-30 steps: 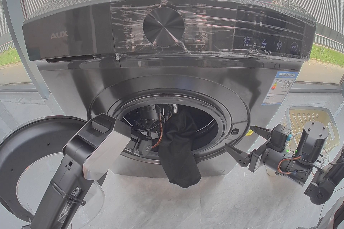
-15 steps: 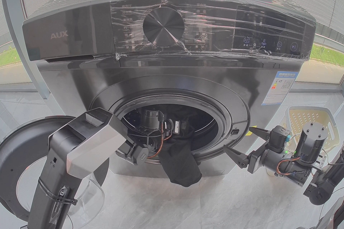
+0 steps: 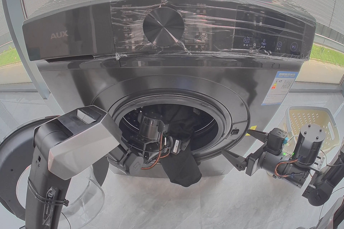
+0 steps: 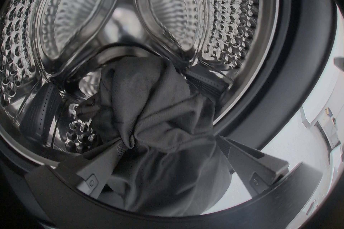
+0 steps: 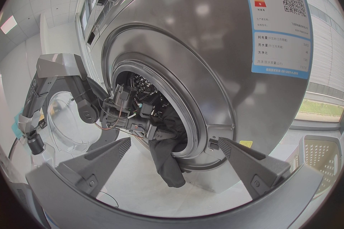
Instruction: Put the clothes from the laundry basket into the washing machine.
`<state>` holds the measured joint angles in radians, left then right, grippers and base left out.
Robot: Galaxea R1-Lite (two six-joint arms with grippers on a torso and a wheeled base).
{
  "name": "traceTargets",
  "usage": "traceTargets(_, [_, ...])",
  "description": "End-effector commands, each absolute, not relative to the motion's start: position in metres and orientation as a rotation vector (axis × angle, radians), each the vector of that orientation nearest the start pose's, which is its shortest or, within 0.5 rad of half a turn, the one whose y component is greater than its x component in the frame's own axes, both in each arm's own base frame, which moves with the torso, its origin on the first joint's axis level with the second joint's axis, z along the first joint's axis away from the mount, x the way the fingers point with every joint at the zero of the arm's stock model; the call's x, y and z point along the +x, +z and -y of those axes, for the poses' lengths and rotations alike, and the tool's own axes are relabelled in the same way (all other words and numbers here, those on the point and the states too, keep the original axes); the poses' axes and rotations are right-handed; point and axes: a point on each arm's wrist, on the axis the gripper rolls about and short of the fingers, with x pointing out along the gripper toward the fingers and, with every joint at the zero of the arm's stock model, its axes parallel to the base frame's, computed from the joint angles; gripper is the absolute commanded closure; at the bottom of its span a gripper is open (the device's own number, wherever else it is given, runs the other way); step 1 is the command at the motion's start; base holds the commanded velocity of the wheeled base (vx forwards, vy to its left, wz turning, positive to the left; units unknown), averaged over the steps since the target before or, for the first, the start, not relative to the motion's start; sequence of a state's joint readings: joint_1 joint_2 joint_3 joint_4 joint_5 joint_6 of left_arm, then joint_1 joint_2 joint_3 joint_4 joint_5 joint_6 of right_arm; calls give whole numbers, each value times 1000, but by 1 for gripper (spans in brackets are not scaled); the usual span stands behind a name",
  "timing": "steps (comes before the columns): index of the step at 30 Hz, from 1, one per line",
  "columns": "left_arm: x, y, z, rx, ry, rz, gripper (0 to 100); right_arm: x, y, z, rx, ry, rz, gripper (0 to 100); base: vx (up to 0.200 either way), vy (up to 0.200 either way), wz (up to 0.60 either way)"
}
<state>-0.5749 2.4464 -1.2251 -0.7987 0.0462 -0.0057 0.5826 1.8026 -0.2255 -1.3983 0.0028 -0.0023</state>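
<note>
The black garment (image 3: 181,169) is only half loaded. Its upper part is bunched just inside the drum (image 4: 172,18) of the washing machine (image 3: 215,72), and a long tail hangs out over the port's lip at 6 o'clock, toward the floor. The left tool (image 4: 169,140) sits at the drum mouth with its fingers spread wide. The cloth lies between them and against one, but nothing looks pinched. To finish this well, I judge it should drop to the hanging tail, close on it near the lip, then carry it up and deep inside before releasing, so no fold slides back out. The right tool (image 3: 235,141), wide open and empty, hangs at 3 o'clock of the port, with the laundry basket (image 3: 311,118) farther out the same way.
</note>
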Motion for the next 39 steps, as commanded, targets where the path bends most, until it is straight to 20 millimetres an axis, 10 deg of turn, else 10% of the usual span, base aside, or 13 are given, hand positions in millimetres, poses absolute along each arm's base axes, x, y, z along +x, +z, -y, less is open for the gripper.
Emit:
traceTargets(1, [378, 4, 243, 135, -523, -441, 0, 203, 98, -137, -57, 594, -176, 0, 0, 0, 0])
traceTargets(15, [392, -25, 248, 133, -515, -452, 0, 203, 96, -138, -56, 597, -180, 0, 0, 0, 0])
traceTargets(16, [393, -25, 249, 133, -513, -451, 100, 203, 97, -137, -56, 597, -178, 0, 0, 0, 0])
traceTargets(39, [469, 29, 257, -74, -315, -62, 100, 200, 98, -141, -46, 613, -177, 0, 0, 0, 0])
